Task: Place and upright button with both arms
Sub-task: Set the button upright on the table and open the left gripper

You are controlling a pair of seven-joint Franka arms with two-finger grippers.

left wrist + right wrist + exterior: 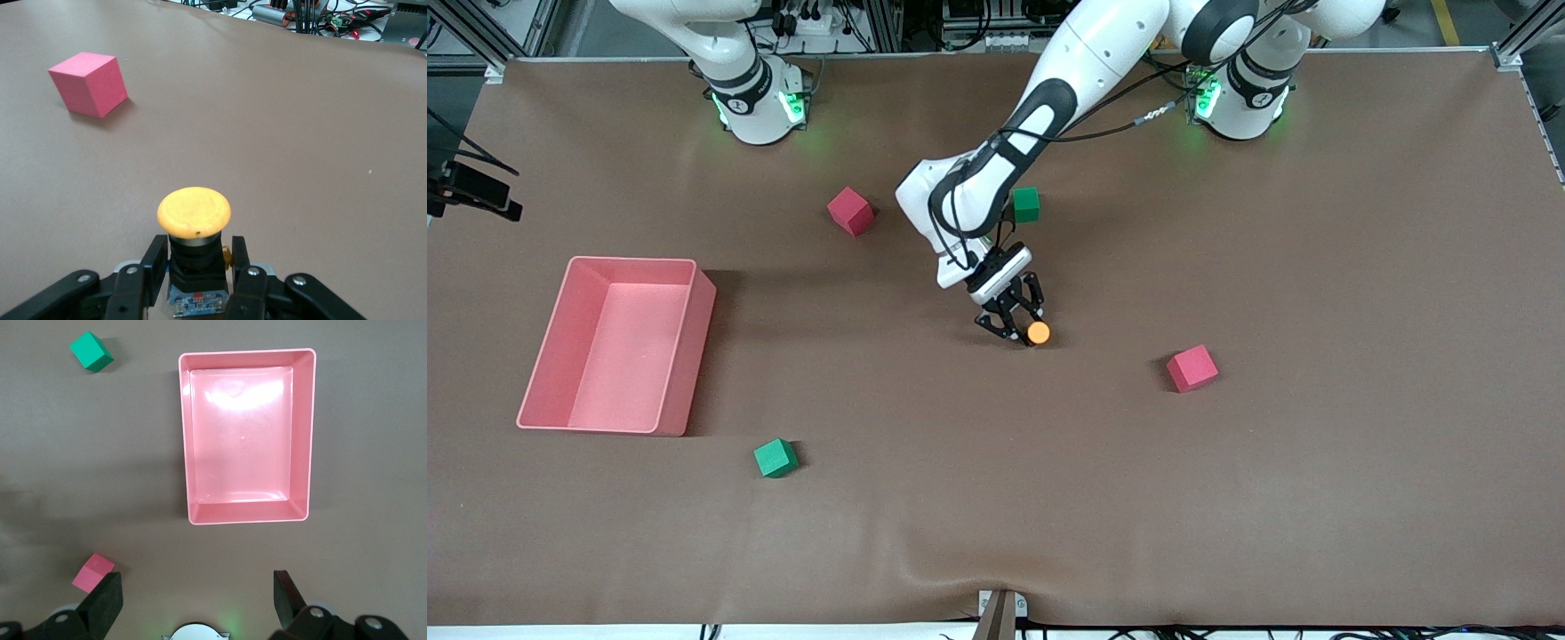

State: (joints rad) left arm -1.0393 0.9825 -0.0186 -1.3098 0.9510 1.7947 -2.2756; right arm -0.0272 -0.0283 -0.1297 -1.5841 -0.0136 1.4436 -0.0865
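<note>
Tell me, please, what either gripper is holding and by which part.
The left gripper grips the button by its black body, under the orange cap. The right gripper is open and holds nothing.

Robotics lab: alu frame (480, 36), cable clutter (313, 13), padded table (1316, 489).

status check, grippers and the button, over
Left gripper shut on the button, low over mid-table. Right gripper open, waiting high over the pink bin. Nearest red cube stands apart from the button; nothing in the way.
</note>
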